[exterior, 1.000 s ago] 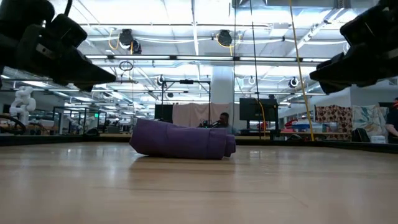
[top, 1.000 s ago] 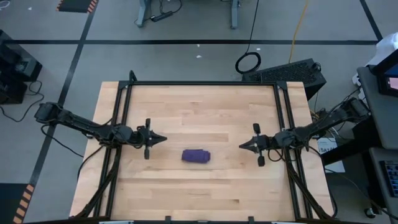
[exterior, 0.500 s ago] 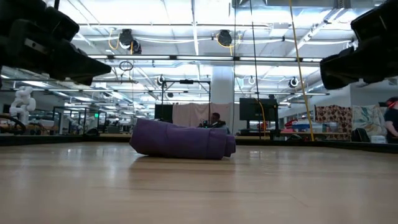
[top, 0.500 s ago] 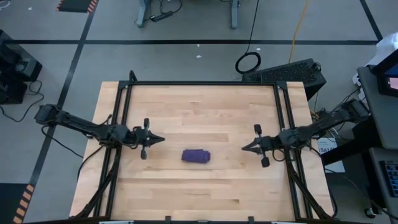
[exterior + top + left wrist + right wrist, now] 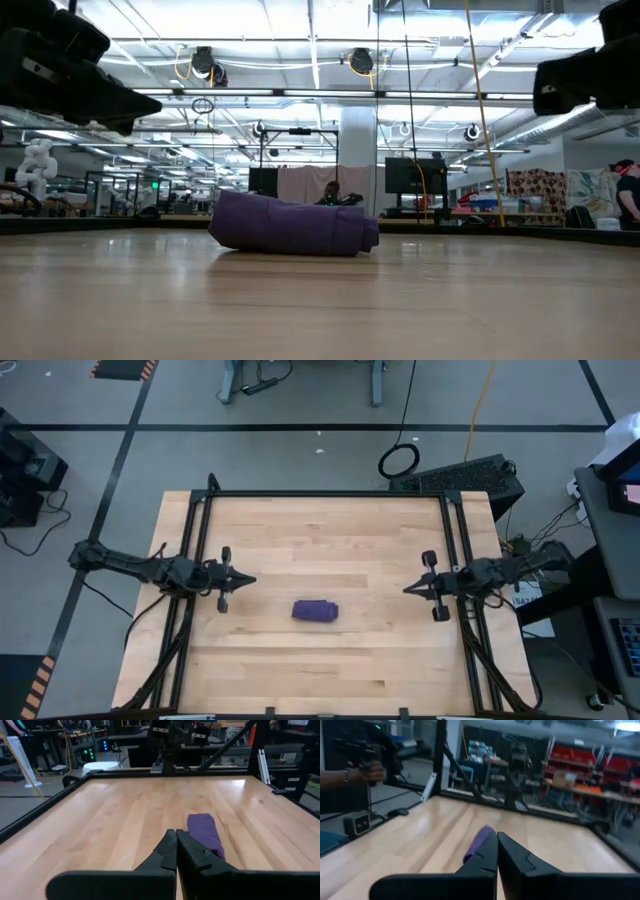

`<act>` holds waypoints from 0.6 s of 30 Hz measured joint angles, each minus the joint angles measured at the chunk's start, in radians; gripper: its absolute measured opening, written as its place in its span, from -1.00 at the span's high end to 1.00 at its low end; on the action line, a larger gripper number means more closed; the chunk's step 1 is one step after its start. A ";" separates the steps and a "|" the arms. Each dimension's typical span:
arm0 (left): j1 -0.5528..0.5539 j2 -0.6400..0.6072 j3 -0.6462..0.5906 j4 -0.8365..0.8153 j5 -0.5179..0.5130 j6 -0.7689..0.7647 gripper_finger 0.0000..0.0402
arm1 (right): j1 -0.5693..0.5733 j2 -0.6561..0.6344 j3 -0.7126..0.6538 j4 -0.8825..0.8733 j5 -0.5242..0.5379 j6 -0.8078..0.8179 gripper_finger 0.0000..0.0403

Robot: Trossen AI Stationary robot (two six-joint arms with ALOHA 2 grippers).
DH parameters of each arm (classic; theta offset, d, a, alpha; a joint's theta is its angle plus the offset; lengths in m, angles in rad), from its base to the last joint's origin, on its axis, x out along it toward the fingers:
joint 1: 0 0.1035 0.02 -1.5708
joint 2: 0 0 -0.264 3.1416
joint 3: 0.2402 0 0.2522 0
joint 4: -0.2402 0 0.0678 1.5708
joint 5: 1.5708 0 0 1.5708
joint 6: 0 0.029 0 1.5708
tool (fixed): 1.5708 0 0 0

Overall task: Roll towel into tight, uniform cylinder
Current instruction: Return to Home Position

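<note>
The purple towel (image 5: 315,611) lies rolled into a short cylinder on the wooden table (image 5: 320,530), near its middle; it also shows in the low view (image 5: 293,227) and both wrist views (image 5: 204,832) (image 5: 478,841). My left gripper (image 5: 252,580) hovers shut above the table's left side, pointing level toward the towel. My right gripper (image 5: 407,590) hovers shut at the table's right side, pointing level toward the towel. Neither touches anything.
A black metal frame (image 5: 325,494) borders the table's far, left and right edges. Bare wood lies all around the towel. Beyond the table a person's hand (image 5: 370,770) holds a dark device.
Both grippers have drawn back from the towel, the left toward the table's left edge and the right toward its right edge, and both have rolled a little about their pointing line. The rolled towel has stayed where it was.
</note>
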 joint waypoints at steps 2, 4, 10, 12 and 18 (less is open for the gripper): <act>0.000 -0.052 0.000 -0.042 0.000 0.006 1.00 | -0.011 -0.081 0.000 -0.056 -0.026 -0.022 1.00; 0.000 -0.105 0.000 -0.076 0.000 0.021 1.00 | -0.028 -0.120 0.002 -0.063 -0.038 -0.047 1.00; 0.001 -0.241 0.000 -0.078 0.006 0.099 1.00 | -0.107 -0.119 0.000 -0.081 -0.086 -0.062 1.00; 0.003 -0.259 -0.001 -0.078 0.006 0.125 1.00 | -0.141 -0.118 0.000 -0.066 -0.128 -0.068 1.00; 0.071 -0.257 -0.001 -0.085 0.032 0.115 1.00 | -0.265 -0.119 0.000 -0.082 -0.208 -0.046 1.00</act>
